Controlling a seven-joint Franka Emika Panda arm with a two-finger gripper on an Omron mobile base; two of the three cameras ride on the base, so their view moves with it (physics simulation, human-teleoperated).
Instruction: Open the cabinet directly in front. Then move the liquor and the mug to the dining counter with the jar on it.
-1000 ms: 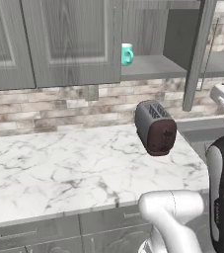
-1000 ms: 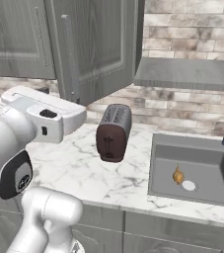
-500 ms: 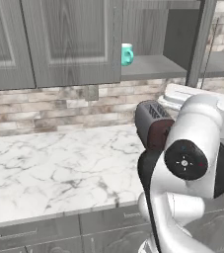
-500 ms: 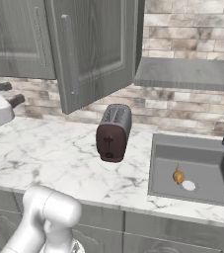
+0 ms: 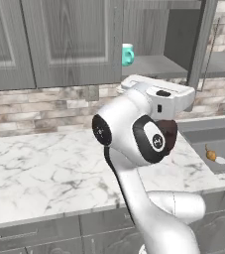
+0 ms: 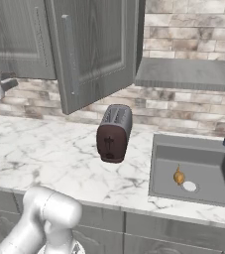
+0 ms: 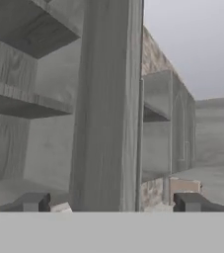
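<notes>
Mug (image 5: 127,54) on cabinet (image 5: 156,30) shelf, upper centre: light, rigid, smooth glaze; take across rim or body. Gripper (image 7: 111,201) spread wide, empty.

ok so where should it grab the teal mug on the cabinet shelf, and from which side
The teal mug stands upright on the open cabinet's inner shelf, just right of the closed door's edge. Best bet: pinch across its round body from the open front, level with the shelf, since the shelf above likely rules out a top grasp. Where its handle points is unclear. The gripper is open.

No readable text, labels, brands or numbers anywhere.
</notes>
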